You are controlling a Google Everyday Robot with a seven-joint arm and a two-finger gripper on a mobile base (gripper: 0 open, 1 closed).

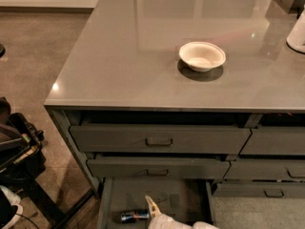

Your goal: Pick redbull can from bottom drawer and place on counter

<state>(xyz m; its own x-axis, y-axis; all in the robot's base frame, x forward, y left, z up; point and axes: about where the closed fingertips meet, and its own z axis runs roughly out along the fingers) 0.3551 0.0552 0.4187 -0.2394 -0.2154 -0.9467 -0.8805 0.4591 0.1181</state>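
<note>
The redbull can (pixel 134 216) lies on its side on the floor of the open bottom drawer (pixel 181 199), at the lower edge of the camera view. My gripper (pixel 153 210) reaches up from the bottom edge, its pale tip just right of the can's end and very close to it. Most of the gripper is cut off by the frame. The glossy grey counter (pixel 143 56) spreads above the drawer cabinet.
A white bowl (pixel 202 56) sits on the counter right of centre. A white object (pixel 298 32) stands at the counter's right edge. Two grey-fronted drawers (pixel 159 140) with small handles sit above the open one. Dark equipment (pixel 16 151) stands on the floor at left.
</note>
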